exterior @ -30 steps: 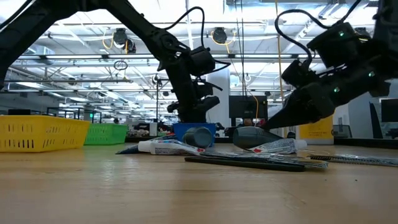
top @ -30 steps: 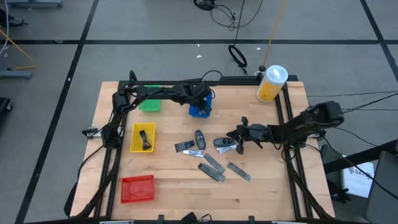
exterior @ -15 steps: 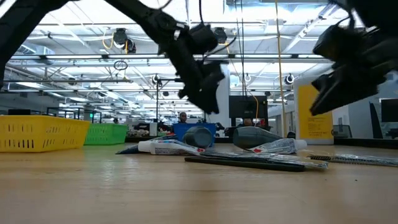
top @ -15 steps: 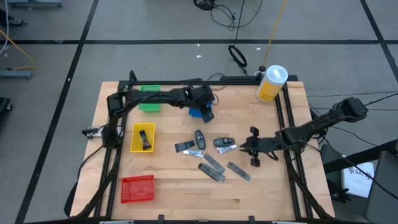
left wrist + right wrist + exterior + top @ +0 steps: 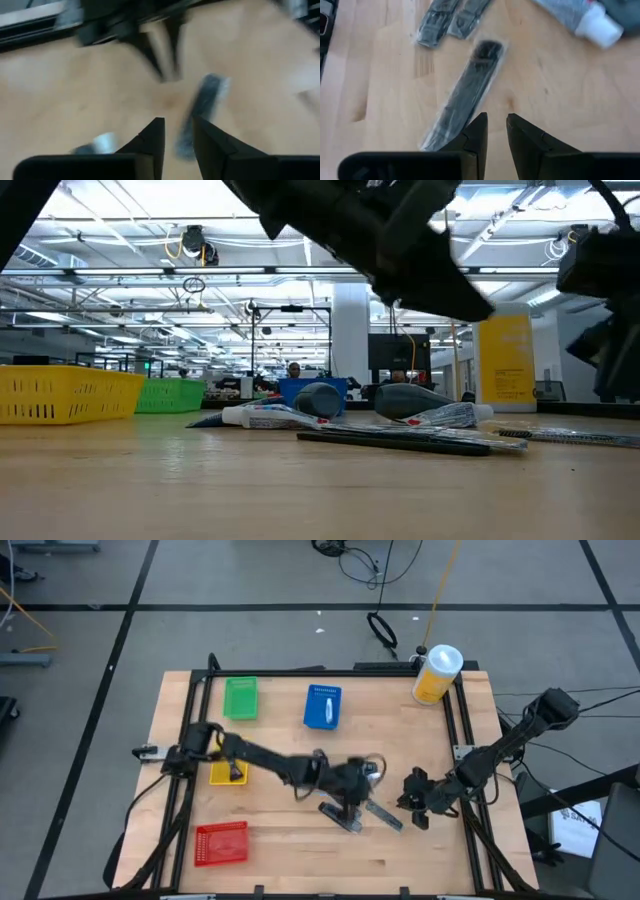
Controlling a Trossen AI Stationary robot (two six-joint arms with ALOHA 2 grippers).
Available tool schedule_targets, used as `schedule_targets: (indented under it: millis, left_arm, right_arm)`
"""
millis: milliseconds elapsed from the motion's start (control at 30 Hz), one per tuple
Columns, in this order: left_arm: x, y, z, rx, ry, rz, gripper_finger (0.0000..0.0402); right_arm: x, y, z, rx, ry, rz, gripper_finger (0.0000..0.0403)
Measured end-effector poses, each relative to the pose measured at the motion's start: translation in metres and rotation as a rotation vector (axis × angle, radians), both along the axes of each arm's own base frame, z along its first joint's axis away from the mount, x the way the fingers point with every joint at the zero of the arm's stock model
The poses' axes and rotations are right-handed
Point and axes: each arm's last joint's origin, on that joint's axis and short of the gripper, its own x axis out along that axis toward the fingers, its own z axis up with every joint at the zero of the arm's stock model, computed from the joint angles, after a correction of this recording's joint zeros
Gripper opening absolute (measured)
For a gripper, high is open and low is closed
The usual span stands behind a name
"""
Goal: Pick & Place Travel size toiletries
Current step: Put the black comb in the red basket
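Note:
The toiletries lie loose mid-table: grey flat packets (image 5: pixel 383 815) (image 5: pixel 340 819), and in the low view a whitish tube (image 5: pixel 262 417), dark bottles (image 5: pixel 320 398) (image 5: pixel 405 398) and packets (image 5: pixel 400 442). One dark item lies in the yellow tray (image 5: pixel 230 762). My left gripper (image 5: pixel 358 785) (image 5: pixel 178 125) hangs over the pile, open by a narrow gap, with a blurred packet (image 5: pixel 202 107) ahead of it. My right gripper (image 5: pixel 415 803) (image 5: pixel 496 122) is beside the pile toward the table's right edge. It is also open by a narrow gap, just short of a packet (image 5: pixel 462 97). Neither gripper touches anything.
Blue tray (image 5: pixel 322 707) and green tray (image 5: pixel 240 698) sit near the far edge, and the red tray (image 5: pixel 221 843) at the near left. The yellow white-lidded canister (image 5: pixel 436 674) stands at the far right corner. Black frame rails (image 5: pixel 463 740) run along the sides.
My left gripper has swung from the blue tray at the far edge toward the near edge and right, rising a little to hang above the pile of toiletries. My right gripper has drawn back from the pile toward the table's right and near edges. The toiletries have stayed where they were.

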Motion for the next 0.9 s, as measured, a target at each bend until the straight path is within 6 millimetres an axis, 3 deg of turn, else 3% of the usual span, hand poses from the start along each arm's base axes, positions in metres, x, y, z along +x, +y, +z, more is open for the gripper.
schedule_targets:
  millis: [133,267,333,633,733,900]
  left_arm:
    - [0.004,-0.033,-0.024,-0.070,-0.038,-0.037,0.0064]
    - [0.005,-0.045,-0.039,-0.146,-0.013,-0.066,0.0023]
    - [0.006,-0.044,-0.046,-0.170,0.006,-0.046,0.0007]
    - [0.014,-0.028,-0.077,-0.225,0.030,0.026,0.0002]
    - [0.014,-0.026,-0.084,-0.226,0.042,0.032,0.0007]
    - [0.016,-0.028,-0.079,-0.243,0.014,0.030,0.0003]
  right_arm:
    - [-0.005,0.000,-0.011,0.052,0.024,-0.015,0.0075]
    - [-0.006,-0.002,-0.020,0.157,0.001,-0.041,0.0107]
    - [-0.005,-0.002,-0.023,0.210,-0.017,-0.046,0.0131]
    - [0.008,0.002,-0.033,0.300,-0.055,-0.039,0.0247]
    - [0.011,0.004,-0.036,0.316,-0.052,-0.027,0.0268]
    - [0.013,0.005,-0.040,0.317,-0.052,-0.019,0.0278]
